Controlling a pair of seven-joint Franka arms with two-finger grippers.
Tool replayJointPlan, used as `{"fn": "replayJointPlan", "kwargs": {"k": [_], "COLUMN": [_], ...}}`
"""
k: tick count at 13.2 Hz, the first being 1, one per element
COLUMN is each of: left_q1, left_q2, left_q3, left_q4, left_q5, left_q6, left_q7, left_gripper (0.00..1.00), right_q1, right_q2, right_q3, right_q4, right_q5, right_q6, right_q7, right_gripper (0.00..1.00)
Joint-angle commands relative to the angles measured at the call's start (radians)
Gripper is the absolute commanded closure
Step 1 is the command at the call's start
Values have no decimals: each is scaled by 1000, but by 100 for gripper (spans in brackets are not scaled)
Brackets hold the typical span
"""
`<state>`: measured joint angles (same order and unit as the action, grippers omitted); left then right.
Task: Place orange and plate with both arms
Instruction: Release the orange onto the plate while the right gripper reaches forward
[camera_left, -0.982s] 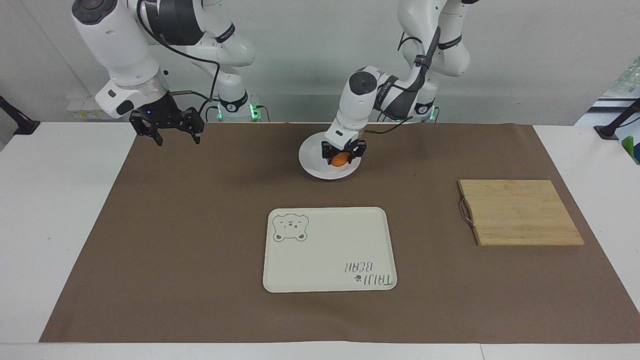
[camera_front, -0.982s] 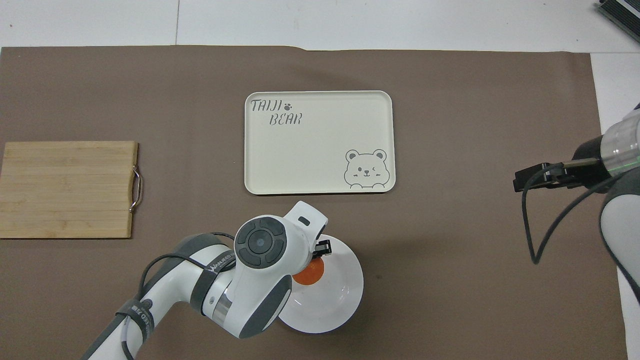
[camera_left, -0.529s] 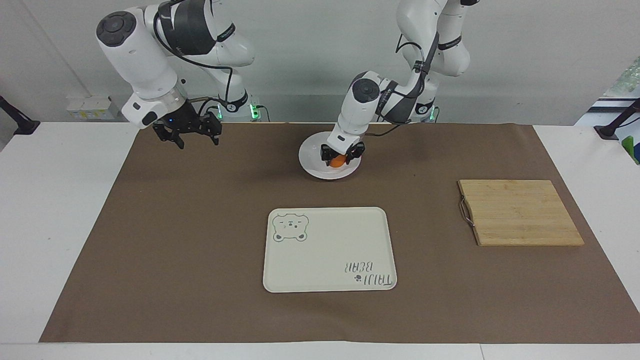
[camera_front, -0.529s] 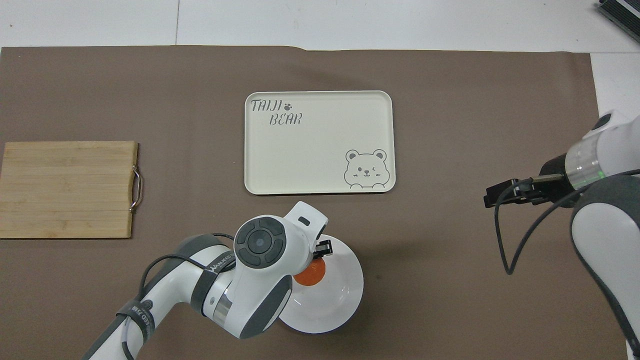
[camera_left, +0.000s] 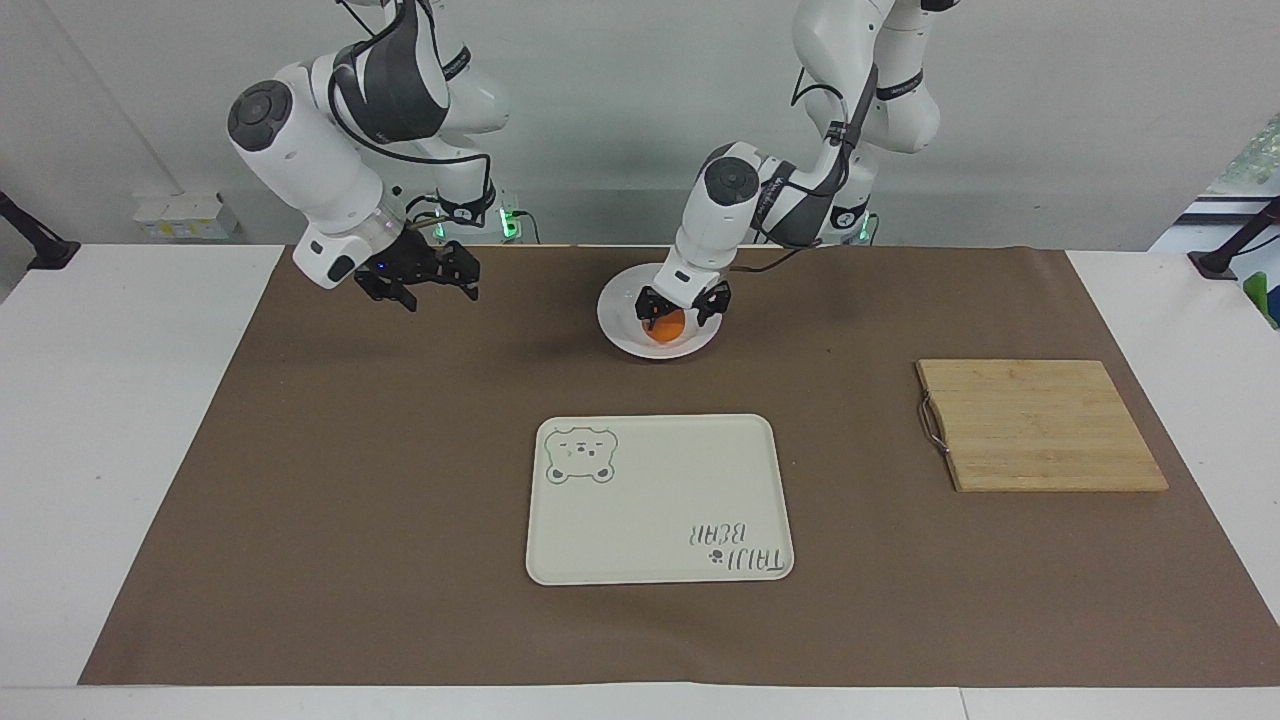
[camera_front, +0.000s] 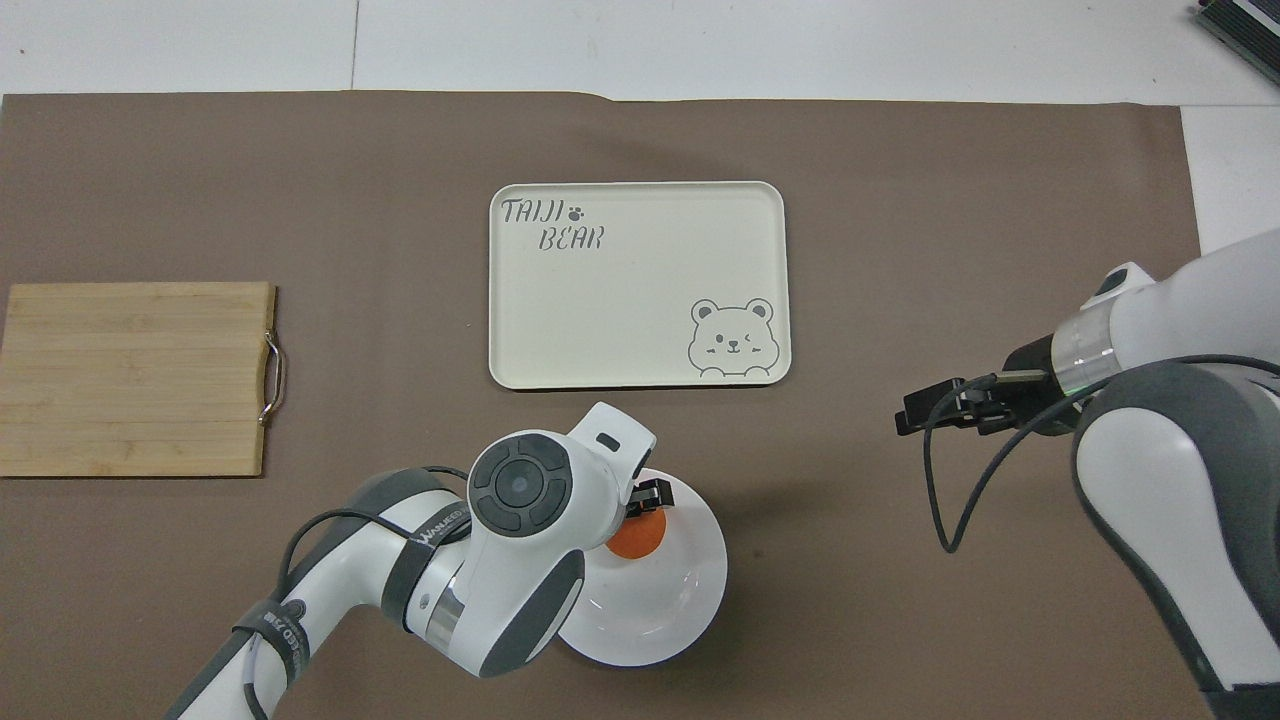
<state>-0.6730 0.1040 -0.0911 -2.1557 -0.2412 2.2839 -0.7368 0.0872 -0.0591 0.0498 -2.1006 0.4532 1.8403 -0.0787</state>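
Observation:
The white plate (camera_left: 620, 312) lies on the brown mat close to the robots, near the middle; it also shows in the overhead view (camera_front: 690, 600). The orange (camera_left: 667, 324) rests in it (camera_front: 638, 538). My left gripper (camera_left: 686, 308) hangs low over the plate, its fingers spread on either side of the orange and apart from it. In the overhead view the left arm hides most of this gripper and part of the plate. My right gripper (camera_left: 420, 283) is open and empty, in the air over the mat toward the right arm's end (camera_front: 915, 420).
A cream rectangular tray (camera_left: 660, 500) with a bear drawing lies farther from the robots than the plate (camera_front: 640, 290). A bamboo cutting board (camera_left: 1040, 425) with a metal handle lies toward the left arm's end (camera_front: 130, 375).
The left gripper has opened and the orange has settled in the plate, shifting slightly. The right gripper has swung in over the mat toward the plate and come lower.

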Motion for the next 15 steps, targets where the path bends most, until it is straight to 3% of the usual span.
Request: {"fn": "replayJointPlan", "kwargs": {"k": [1,4,7,10,13,15], "left_q1": [9,128,243,367,441,486], "left_q2": [-29,-55,-75,-75,-76,-78], "left_q3": [22,24,24,25,28,33], "left_q4": [58,196,319,445,583,638], "left_q5": [-13,5,103,121,213,244], "left_q6": [-93,-274,-398,-521,-677,-774], "left_q7": [10,42,219,397,581,678], "left_gripper": [0,0,0,0,0,0], "right_q1": [9,22,35,107,172,227], "right_q2": [-28,-5,7,22,36,38], "right_q3": [-1,-1,-1,-1,-1,-1], "right_q4": [-74,-130,-206,-272,-340,-377], "right_q5": [96,188,350,402,551,600], "right_q6": [42,83,137,235,318,384], "right_q7": [-67,-205,-321,-340,-395,-414], "right_gripper": [0,0,0,0,0,9]}}
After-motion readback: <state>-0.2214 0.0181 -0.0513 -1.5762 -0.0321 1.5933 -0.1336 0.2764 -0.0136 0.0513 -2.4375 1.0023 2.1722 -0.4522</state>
